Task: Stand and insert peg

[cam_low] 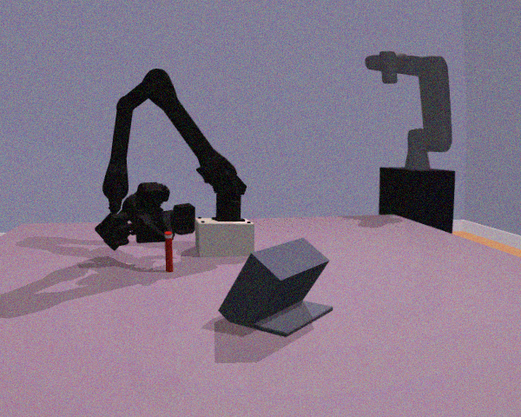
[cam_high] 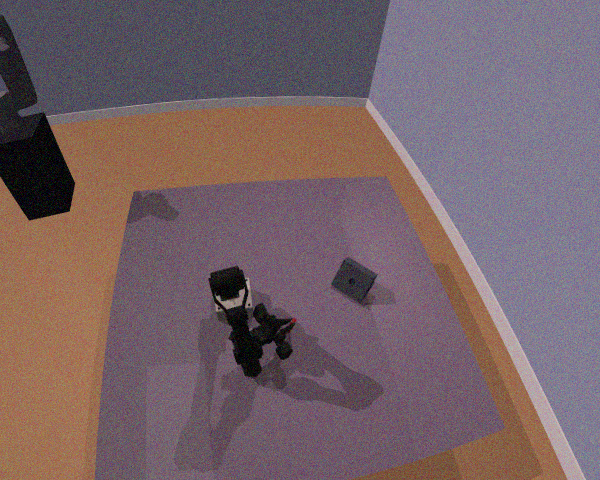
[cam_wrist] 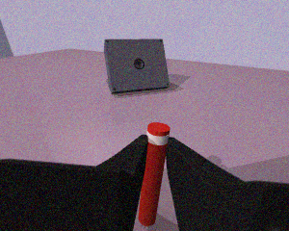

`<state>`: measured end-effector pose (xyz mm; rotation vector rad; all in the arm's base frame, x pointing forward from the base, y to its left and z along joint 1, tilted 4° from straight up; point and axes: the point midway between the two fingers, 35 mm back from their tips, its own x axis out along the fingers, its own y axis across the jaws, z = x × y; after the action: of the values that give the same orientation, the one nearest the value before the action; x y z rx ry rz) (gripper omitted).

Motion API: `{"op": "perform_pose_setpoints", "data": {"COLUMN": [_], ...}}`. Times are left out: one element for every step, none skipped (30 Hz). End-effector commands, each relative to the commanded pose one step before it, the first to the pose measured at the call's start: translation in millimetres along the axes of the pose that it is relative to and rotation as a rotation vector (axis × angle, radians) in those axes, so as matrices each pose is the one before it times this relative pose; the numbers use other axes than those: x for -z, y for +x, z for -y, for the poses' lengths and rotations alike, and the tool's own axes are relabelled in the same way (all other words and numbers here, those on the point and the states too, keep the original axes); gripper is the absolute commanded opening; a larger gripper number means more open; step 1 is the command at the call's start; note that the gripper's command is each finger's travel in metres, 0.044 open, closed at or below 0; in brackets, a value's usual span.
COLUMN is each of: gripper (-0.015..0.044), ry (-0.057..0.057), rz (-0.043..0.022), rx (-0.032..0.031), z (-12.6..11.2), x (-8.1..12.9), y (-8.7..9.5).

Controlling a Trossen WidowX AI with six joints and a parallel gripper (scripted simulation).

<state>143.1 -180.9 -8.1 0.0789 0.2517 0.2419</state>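
The red peg stands upright, white band near its top, plain end down at the table. My gripper is shut on the peg, its black fingers pressing the shaft from both sides. The grey sloped panel stands ahead of the gripper, farther along the table. Its single round hole faces the wrist camera.
The arm's white base block stands just beside the peg. A black pedestal carrying a second grey arm stands off the table at the back. The purple table ends at orange floor.
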Motion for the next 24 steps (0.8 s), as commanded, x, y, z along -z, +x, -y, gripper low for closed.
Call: {"op": "perform_pose_setpoints", "data": {"gripper": [0.0049,0.0049,0.0049,0.0049,0.0049,0.0049,0.0049,0.0049,0.0049,0.0049,0.0049,0.0049,0.0049,0.0049,0.0049,0.0049,0.0049,0.0049,0.0049,0.0056,0.0082,0.0109,0.0130,0.0130], "ry": [-0.0004,0.0008,0.0008,0.0008,0.0008,0.0008,0.0008,0.0008,0.0008,0.0008,0.0008,0.0008,0.0008,0.0008,0.0008,0.0008,0.0008,0.0008,0.0008,0.0012,0.0005,0.0000,0.0000,0.0000], "rz": [-0.00085,0.00123,0.00123,0.00123,0.00123,0.00124,0.00124,0.00124,0.00124,0.00124,0.00124,0.00125,0.00124,0.00125,0.00125,0.00125,0.00125,0.00125,0.00126,0.00213,0.00099,0.00000,0.00000,0.00000], "rx": [-0.00042,0.00070,0.00071,0.00071,0.00072,0.00073,0.00074,0.00074,0.00076,0.00076,0.00077,0.00079,0.00079,0.00080,0.00081,0.00081,0.00083,0.00084,0.00085,0.00139,0.00078,0.00000,0.00000,0.00000], "z": [-0.44,-0.01,-0.01,-0.01,-0.01,-0.01,-0.01,-0.01,-0.01,-0.01,-0.01,-0.01,-0.01,-0.01,-0.01,-0.01,-0.01,-0.01,-0.01,0.59,0.03,0.00,0.00,0.00], "x": [1.96,0.07,0.07,0.07,0.07,0.07,0.07,0.07,0.07,0.07,0.07,0.07,0.07,0.07,0.07,0.07,0.07,0.07,0.07,-1.89,0.02,0.00,0.00,0.00], "y": [-0.97,-0.14,-0.14,-0.14,-0.14,-0.14,-0.14,-0.14,-0.14,-0.14,-0.14,-0.14,-0.14,-0.14,-0.14,-0.13,-0.13,-0.13,-0.13,0.74,-0.08,0.00,0.00,0.00]}}
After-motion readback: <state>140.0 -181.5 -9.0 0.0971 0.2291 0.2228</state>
